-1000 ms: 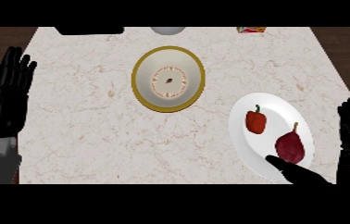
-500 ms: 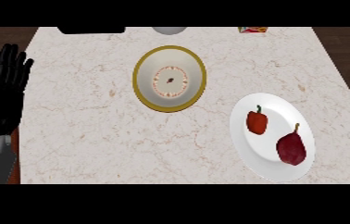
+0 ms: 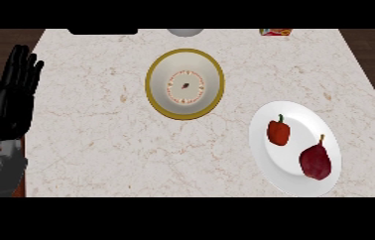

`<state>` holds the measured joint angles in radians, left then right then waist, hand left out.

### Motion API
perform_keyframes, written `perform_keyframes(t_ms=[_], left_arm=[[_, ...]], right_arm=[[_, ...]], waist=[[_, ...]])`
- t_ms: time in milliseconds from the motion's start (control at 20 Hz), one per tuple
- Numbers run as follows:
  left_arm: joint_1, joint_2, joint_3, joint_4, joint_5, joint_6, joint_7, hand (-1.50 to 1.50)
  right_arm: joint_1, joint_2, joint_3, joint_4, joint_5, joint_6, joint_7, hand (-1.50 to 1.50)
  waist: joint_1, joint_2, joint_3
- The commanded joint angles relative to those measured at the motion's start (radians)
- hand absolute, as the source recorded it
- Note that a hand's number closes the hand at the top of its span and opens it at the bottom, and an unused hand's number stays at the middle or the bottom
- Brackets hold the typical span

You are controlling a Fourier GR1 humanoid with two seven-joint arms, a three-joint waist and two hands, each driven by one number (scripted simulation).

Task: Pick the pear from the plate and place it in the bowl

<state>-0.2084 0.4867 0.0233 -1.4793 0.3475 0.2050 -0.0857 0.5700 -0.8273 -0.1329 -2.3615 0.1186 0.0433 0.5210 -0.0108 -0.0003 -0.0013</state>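
Right hand gone — one pear (image 3: 316,161), one bowl (image 3: 184,84)

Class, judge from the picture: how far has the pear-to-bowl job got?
Nothing looks done: the pear lies on the white plate beside a red pepper. Nothing is in hand; the left hand rests open at the counter's left edge. Left: grasp the pear and place it in the bowl.

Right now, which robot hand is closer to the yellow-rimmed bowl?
Left. The left hand rests open at the counter's left edge, off to the bowl's left. The right hand is out of view, so only the left can be placed.
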Motion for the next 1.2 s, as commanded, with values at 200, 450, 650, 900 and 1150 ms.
perform_keyframes(t_ms=[200, 450, 650, 900, 1150], left_arm=[[0.034, -0.008, 0.046, -0.006, -0.012, -0.071, -0.002, 0.0], [-0.008, -0.052, 0.059, 0.053, -0.05, -0.076, -0.043, 0.0], [0.005, -0.061, 0.063, -0.02, -0.071, -0.063, 0.029, 0.0], [-0.064, -0.086, 0.053, -0.022, -0.112, -0.034, 0.094, 0.0], [-0.027, -0.115, 0.085, -0.002, -0.138, -0.065, 0.025, 0.0]], right_arm=[[-0.079, 0.124, 0.022, 0.176, 0.073, 0.113, -0.095, -1.5], [-0.173, 0.204, 0.101, 0.227, 0.178, 0.142, -0.021, -1.5], [-0.202, 0.267, 0.103, 0.286, 0.212, 0.176, -0.055, -1.5], [-0.205, 0.311, 0.07, 0.431, 0.281, 0.164, -0.189, -1.5], [-0.296, 0.331, 0.007, 0.536, 0.28, 0.204, -0.233, -1.5]], waist=[[0.009, 0.0, 0.002], [0.011, 0.001, 0.001], [0.01, 0.0, 0.001], [0.005, 0.0, 0.002], [0.008, 0.0, 0.001]])
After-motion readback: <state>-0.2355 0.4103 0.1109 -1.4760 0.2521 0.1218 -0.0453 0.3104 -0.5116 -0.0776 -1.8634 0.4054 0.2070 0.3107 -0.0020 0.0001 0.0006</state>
